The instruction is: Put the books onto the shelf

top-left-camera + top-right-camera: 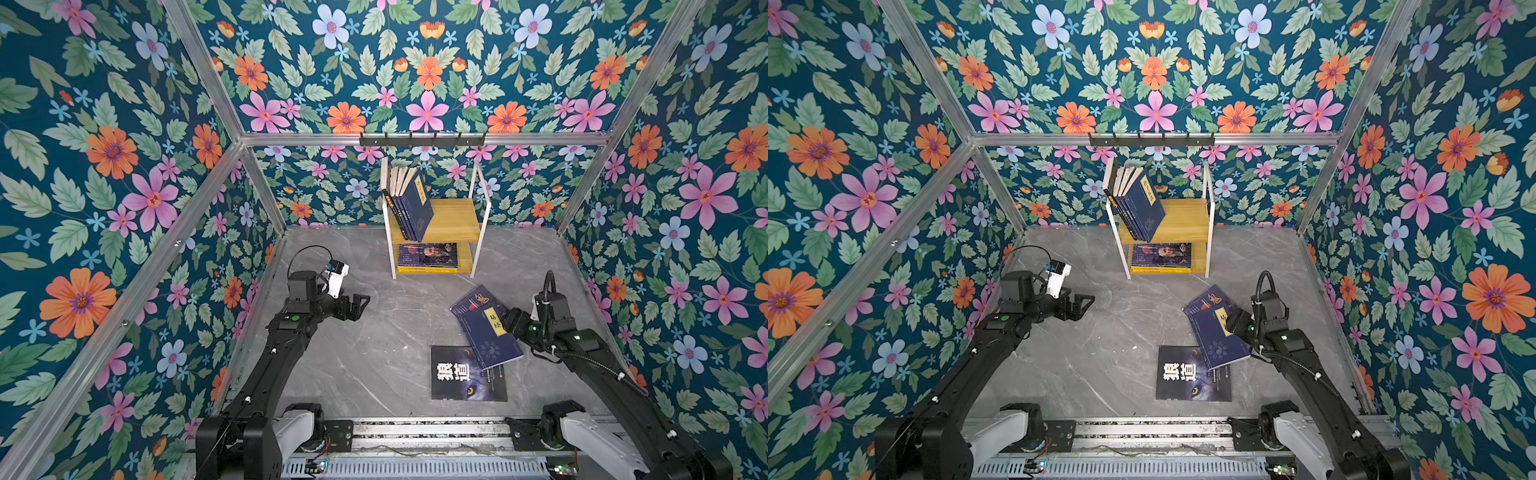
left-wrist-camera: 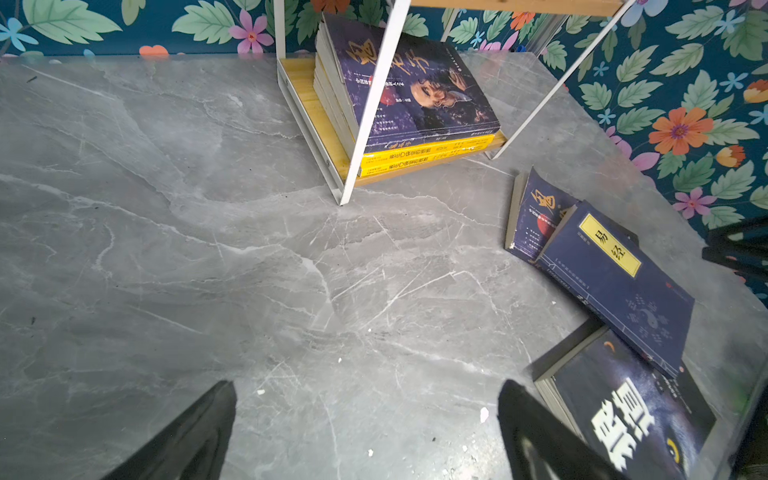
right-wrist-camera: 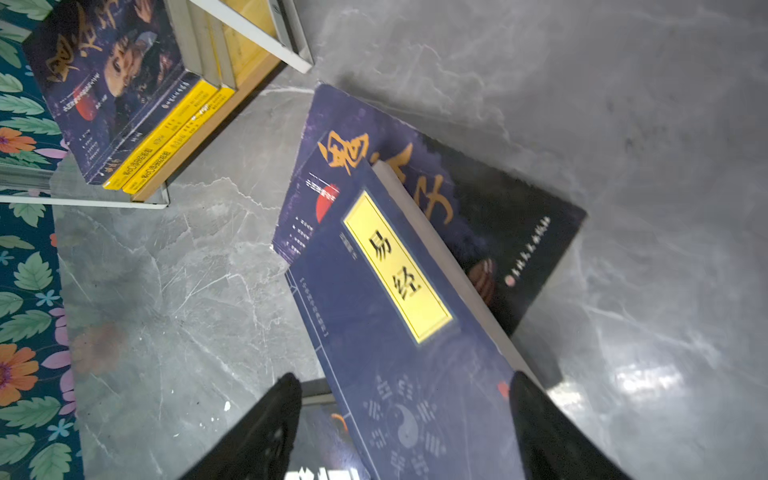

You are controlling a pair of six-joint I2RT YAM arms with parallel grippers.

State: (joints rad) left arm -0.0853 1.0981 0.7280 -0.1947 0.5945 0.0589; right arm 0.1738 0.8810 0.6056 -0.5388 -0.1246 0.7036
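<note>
The shelf (image 1: 455, 216) stands at the back of the gray table (image 1: 374, 353). On its top board a row of books (image 1: 417, 208) stands on end and leans to the left, with a navy cover in front. I count about five, but they are packed too tight to be sure. On its low board three books lie flat in a stack (image 1: 428, 254). The top one is dark with a face on it, and the two under it have yellow spines.

Three more books lie on the table, in front of the shelf and a bit to its right. The navy book (image 1: 492, 340) is on top. Its long side runs at a slant, and its yellow label end points toward the shelf. That end rests on a dark purple book (image 1: 469, 301). A corner of the other end rests on the black wolf-eye book (image 1: 465, 376), so the navy book sits tilted. The wolf-eye book lies flat, farthest from the shelf. Its long side runs the same way as the shelf's front.

The right arm comes in from the right of the shelf, bent at the elbow, with its wrist tipped down. The right claw (image 1: 508, 321) is spread wide over the navy book. There is a gap between one finger (image 3: 266, 428) and the book, so the claw is not squeezing it. I cannot tell if the other finger touches.

The left arm reaches up along the left side, and its wrist is turned to the right. The left claw (image 1: 360, 305) is in front of the shelf and to its left, well apart from all the books. It is spread wide and has nothing in it.
</note>
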